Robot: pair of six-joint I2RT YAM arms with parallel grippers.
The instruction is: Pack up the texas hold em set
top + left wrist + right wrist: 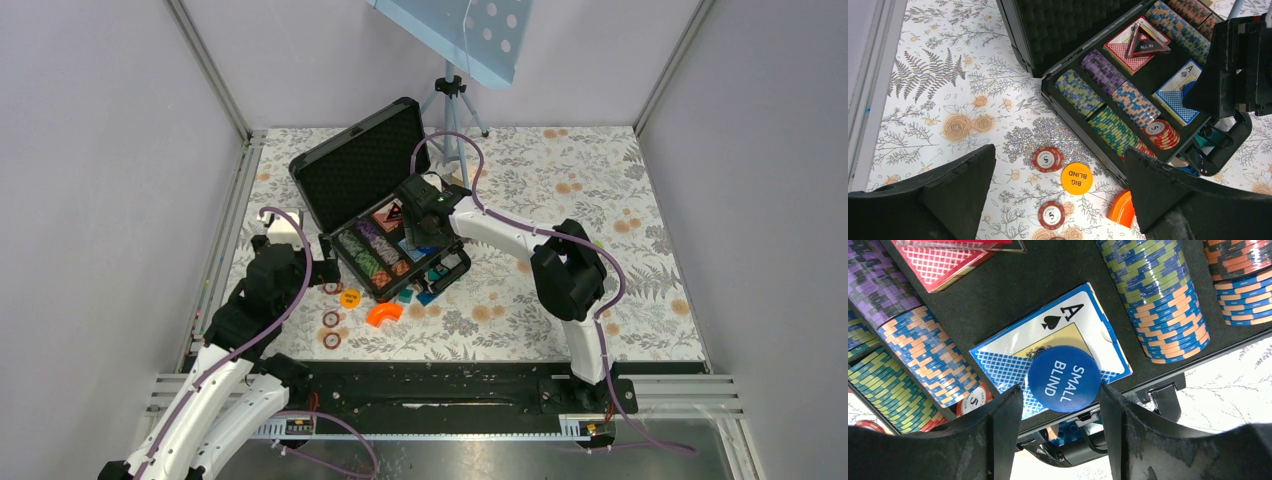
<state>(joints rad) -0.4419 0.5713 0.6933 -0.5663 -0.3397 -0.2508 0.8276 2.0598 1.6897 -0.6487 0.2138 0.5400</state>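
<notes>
Here, blue button point(1064, 378), flanked by right end effector point(1060, 390)

"SMALL BLIND" is printed on a blue disc point(1064, 378), "A" with a spade on the blue card deck point(1073, 322), "ALL IN" on a triangular marker point(1148, 45), "BIG BLIND" on a yellow disc point(1077, 178), and "5" on red chips point(1048, 159).

Open case point(1058, 30) w/ chip rows point(1120, 102), card decks point(1175, 92); BIG BLIND button point(1077, 178) + red chips point(1048, 159) loose outside.

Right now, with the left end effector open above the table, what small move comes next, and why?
Probably lower the left end effector onto the red chip beneath it; that chip and the BIG BLIND button lie outside the case.
</notes>
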